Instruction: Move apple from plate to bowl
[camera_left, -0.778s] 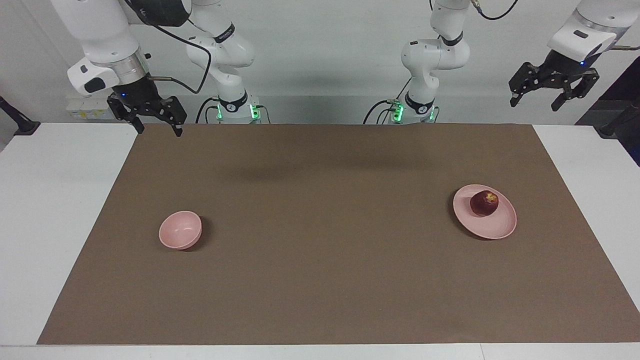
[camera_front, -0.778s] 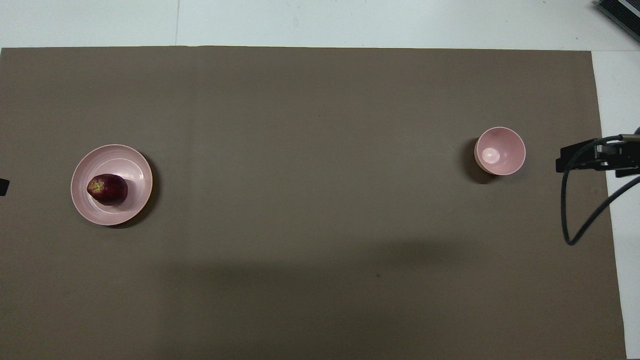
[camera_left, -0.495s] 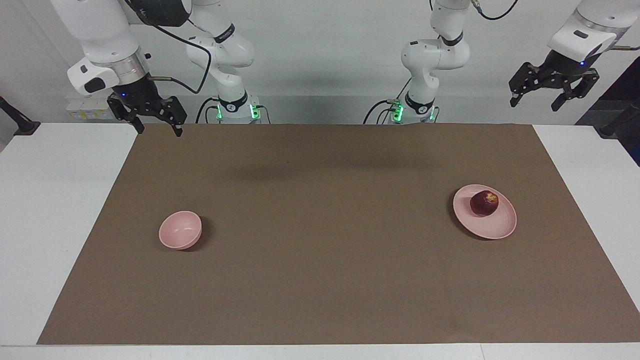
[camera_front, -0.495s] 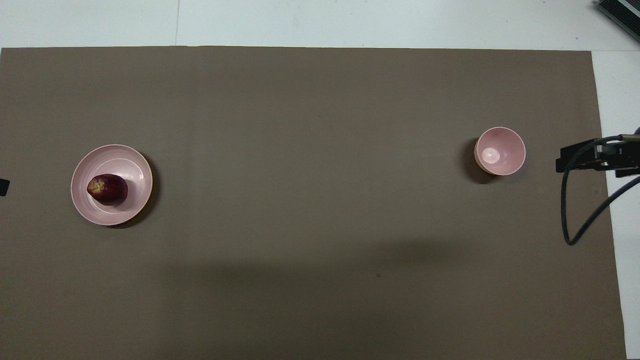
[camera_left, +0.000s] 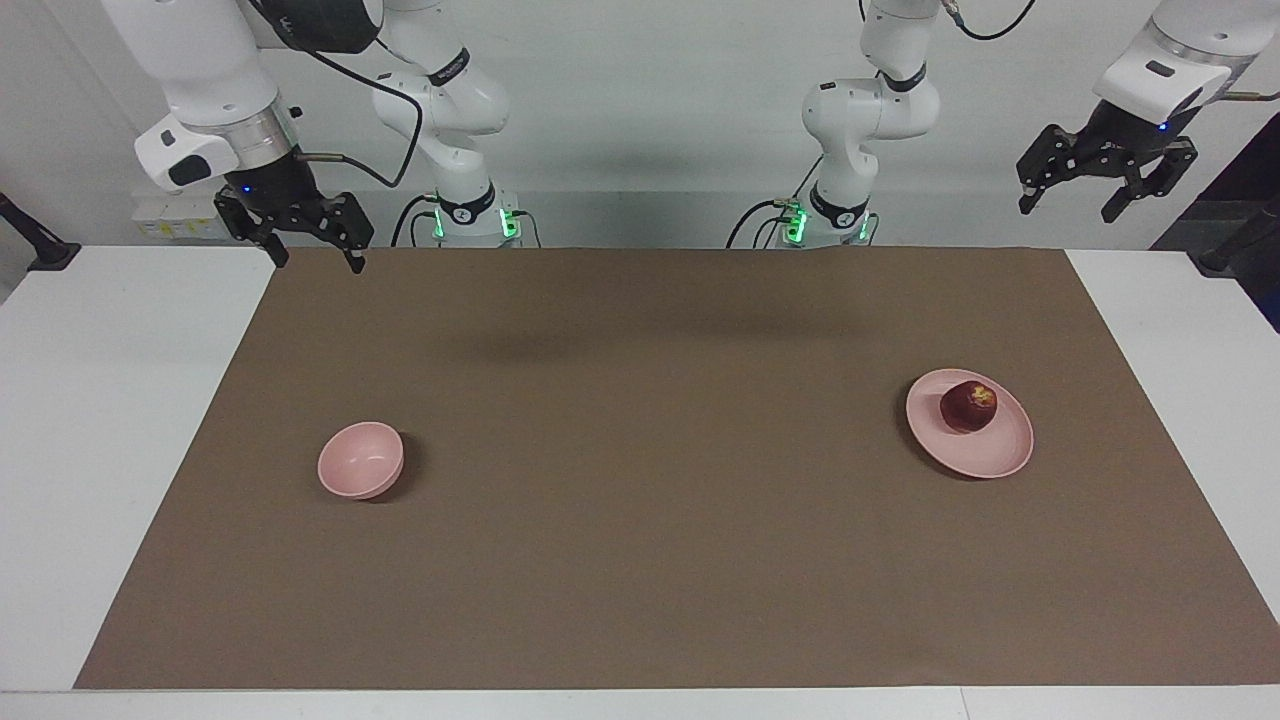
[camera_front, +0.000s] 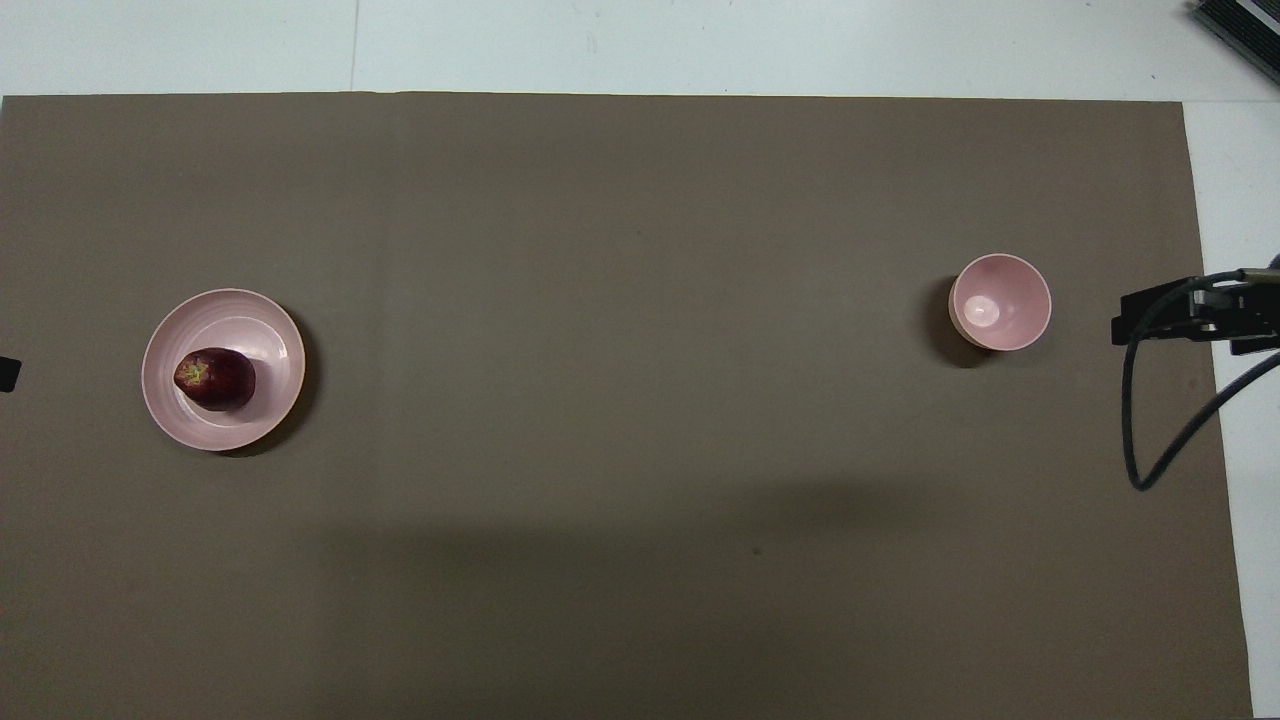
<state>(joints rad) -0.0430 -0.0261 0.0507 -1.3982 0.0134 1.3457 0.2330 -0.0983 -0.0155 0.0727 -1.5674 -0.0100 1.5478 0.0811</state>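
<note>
The dark red apple (camera_left: 968, 406) lies on the flat pink plate (camera_left: 990, 455) toward the left arm's end of the table; both also show in the overhead view, the apple (camera_front: 214, 379) and the plate (camera_front: 265, 330). The small deep pink bowl (camera_left: 360, 460) stands empty toward the right arm's end, and it shows in the overhead view too (camera_front: 1000, 301). My left gripper (camera_left: 1067, 208) hangs open and empty, high over the table's edge at its own end. My right gripper (camera_left: 318, 262) hangs open and empty over the mat's edge beside the bowl. Both arms wait.
A brown mat (camera_left: 640, 500) covers most of the white table (camera_left: 100, 400). A black cable (camera_front: 1135, 420) loops from the right arm's hand over the mat's edge beside the bowl.
</note>
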